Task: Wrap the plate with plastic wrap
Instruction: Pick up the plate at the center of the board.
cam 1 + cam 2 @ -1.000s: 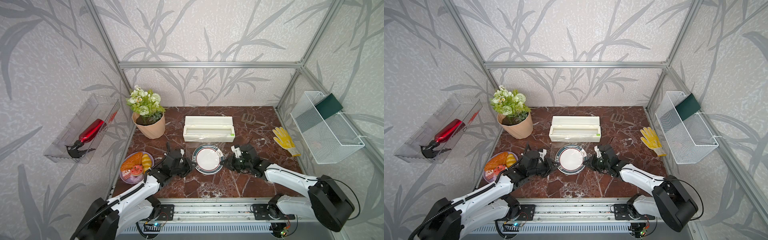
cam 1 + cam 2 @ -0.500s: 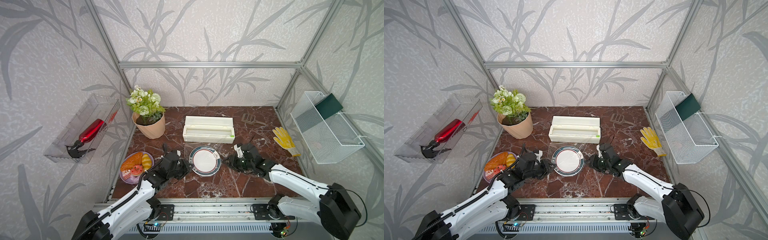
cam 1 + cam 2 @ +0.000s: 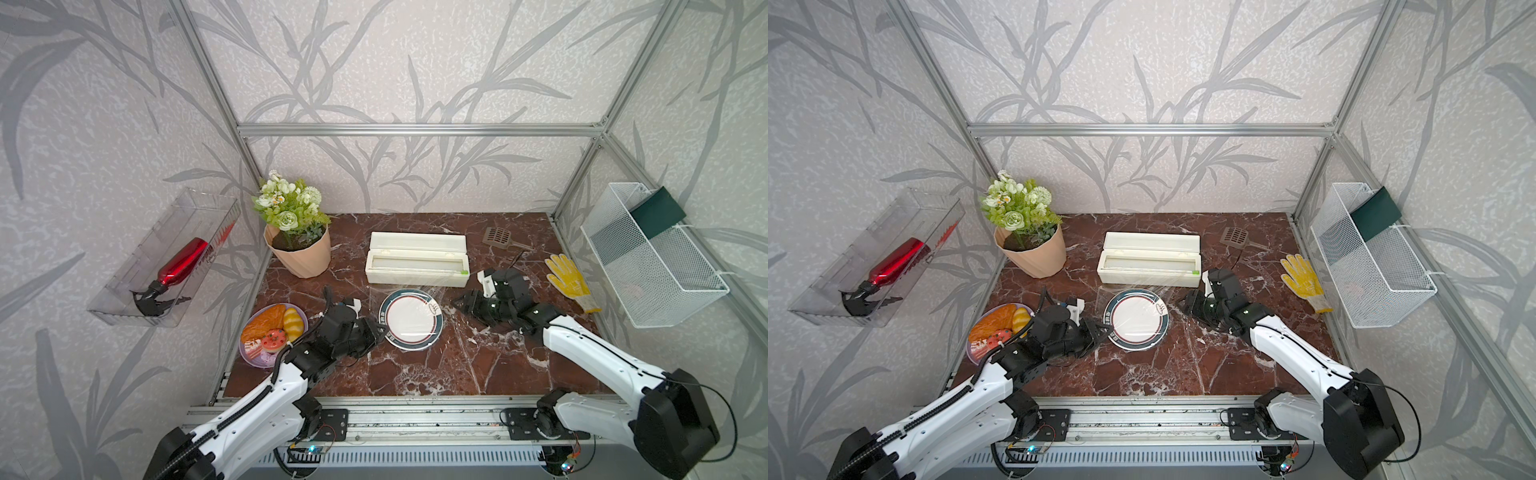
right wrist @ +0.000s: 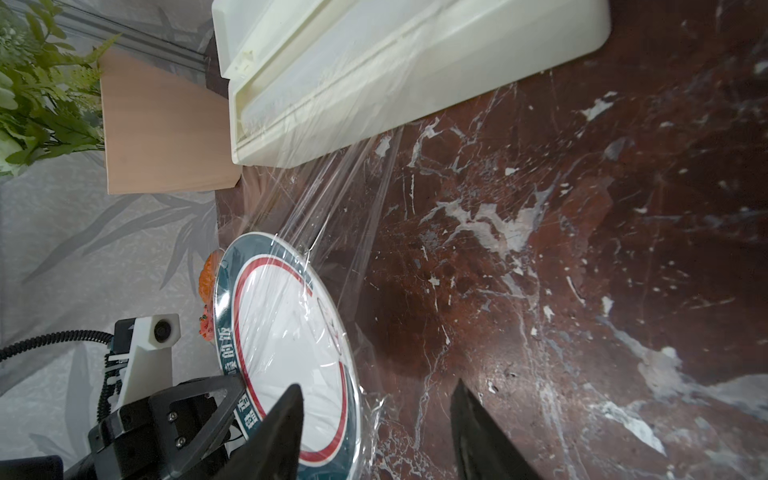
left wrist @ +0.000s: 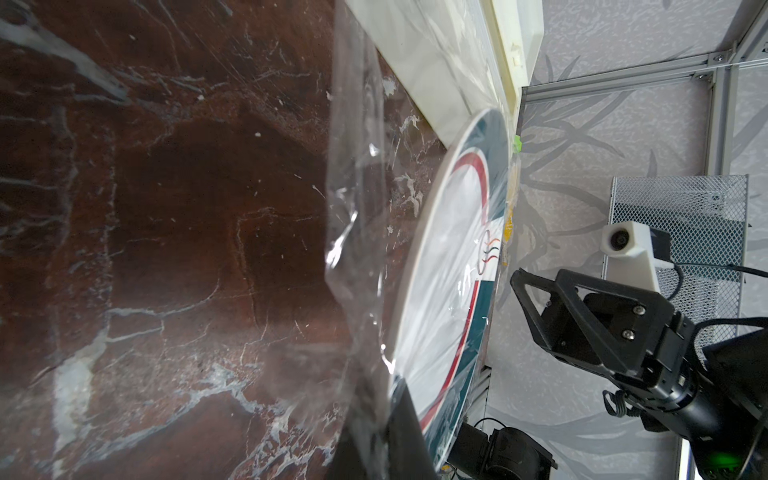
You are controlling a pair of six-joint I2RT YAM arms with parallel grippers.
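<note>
The plate (image 3: 411,319) is near the middle of the table (image 3: 415,374), just in front of the long cream box (image 3: 417,266) and well apart from the flower pot (image 3: 299,253) at the back left. The plastic wrap (image 4: 332,199) runs out of the box's front slot, stretches over the bare strip of table between box and plate, and lies across the white centre and green rim of the plate, wrinkled and glinting. Along the plate's left side the film hangs loose past the rim in soft folds. The left claw (image 3: 384,328) is at the plate's left edge, closed, with the film pinched between its fingers right against the rim; whether it also touches the plate itself I cannot tell. The right claw (image 4: 377,384) is on the opposite side, just beside the plate's right edge, its two fingers spread apart with only table and a thin crumpled edge of film between them, gripping nothing. A purple plate (image 3: 249,359) of toy food rests on the table behind the left arm, and a yellow glove (image 3: 569,278) lies beyond the right arm, near the wire basket (image 3: 648,266) on the wall.
</note>
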